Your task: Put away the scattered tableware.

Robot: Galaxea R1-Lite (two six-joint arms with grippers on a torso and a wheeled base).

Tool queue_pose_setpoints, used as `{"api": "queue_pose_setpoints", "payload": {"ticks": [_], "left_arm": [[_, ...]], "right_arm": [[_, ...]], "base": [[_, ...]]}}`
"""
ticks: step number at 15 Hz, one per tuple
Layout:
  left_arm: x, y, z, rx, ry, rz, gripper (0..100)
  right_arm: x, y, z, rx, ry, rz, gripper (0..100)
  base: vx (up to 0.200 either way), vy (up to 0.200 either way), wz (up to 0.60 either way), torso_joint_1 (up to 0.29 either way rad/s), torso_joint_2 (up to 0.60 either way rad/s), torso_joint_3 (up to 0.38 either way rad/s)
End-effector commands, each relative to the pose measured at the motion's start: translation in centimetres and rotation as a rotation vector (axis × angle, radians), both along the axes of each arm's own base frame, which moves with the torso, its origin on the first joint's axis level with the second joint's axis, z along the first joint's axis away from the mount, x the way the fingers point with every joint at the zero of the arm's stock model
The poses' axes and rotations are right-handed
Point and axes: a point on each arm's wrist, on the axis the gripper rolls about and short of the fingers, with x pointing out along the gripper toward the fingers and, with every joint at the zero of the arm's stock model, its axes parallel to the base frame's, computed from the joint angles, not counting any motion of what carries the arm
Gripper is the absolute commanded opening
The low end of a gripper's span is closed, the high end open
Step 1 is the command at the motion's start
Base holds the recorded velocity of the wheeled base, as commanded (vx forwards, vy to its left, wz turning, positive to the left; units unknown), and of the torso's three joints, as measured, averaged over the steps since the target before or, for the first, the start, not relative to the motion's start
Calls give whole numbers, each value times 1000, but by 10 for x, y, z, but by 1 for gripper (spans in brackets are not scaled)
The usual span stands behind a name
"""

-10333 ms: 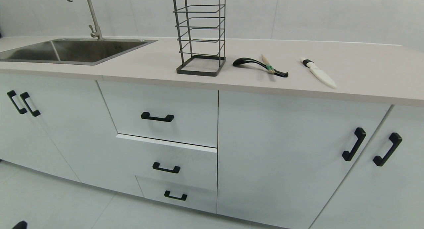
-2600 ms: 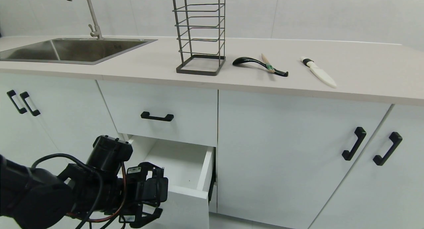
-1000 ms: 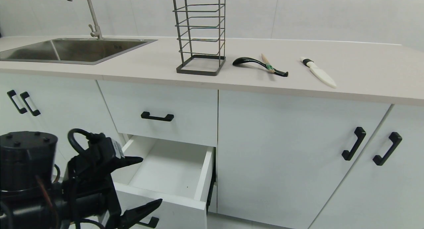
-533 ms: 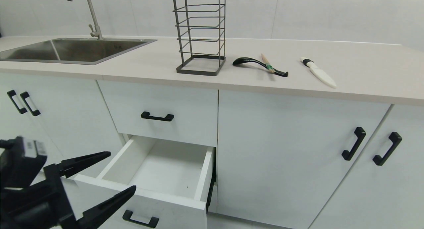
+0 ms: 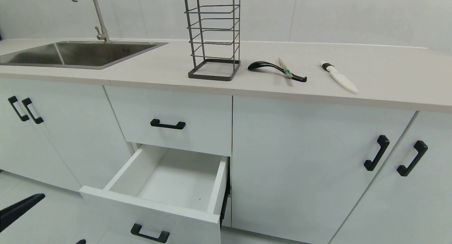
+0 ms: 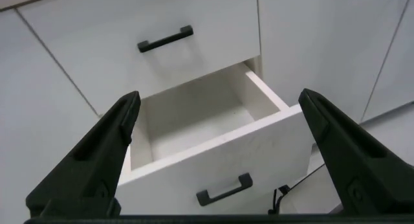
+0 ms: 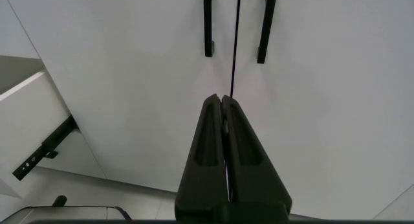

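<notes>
On the counter (image 5: 388, 74) lie a black spoon (image 5: 268, 65), a wooden utensil with a green band (image 5: 284, 68) across its handle, and a white knife with a black band (image 5: 339, 78). Below the counter, the middle drawer (image 5: 169, 182) stands pulled out and holds nothing; its white inside (image 6: 194, 117) and black handle (image 6: 224, 189) also face the left wrist view. My left gripper (image 6: 218, 94) is open, low and left of the drawer front, with one fingertip (image 5: 21, 208) at the head view's lower left edge. My right gripper (image 7: 223, 102) is shut with nothing in it, before the cabinet doors.
A tall wire rack (image 5: 214, 35) stands on the counter left of the utensils. A steel sink (image 5: 77, 53) with a tap (image 5: 95, 14) lies at the far left. Two black door handles (image 7: 207, 23) hang ahead of the right gripper. The top drawer (image 5: 168, 124) is closed.
The left gripper pulled the middle drawer out, let go of its handle, and drew back down and left, almost out of the head view. The utensils have not moved.
</notes>
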Motion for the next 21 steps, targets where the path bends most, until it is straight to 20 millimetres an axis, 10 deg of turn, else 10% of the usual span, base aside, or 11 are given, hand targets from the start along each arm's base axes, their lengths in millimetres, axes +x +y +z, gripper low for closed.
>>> {"api": "queue_pose_setpoints", "payload": {"ticks": [1, 9, 21], "left_arm": [[-40, 4, -16, -26, -139, 53, 100], [-49, 10, -57, -153, 70, 414, 100], [-49, 11, -56, -209, 73, 448, 100]], "right_arm": [[0, 0, 0, 0, 1, 0, 0], [0, 0, 0, 0, 1, -1, 0], [0, 0, 0, -2, 0, -1, 0]], "base": [[0, 0, 0, 0, 0, 0], [0, 0, 0, 0, 0, 0], [0, 0, 200, 0, 0, 1]]}}
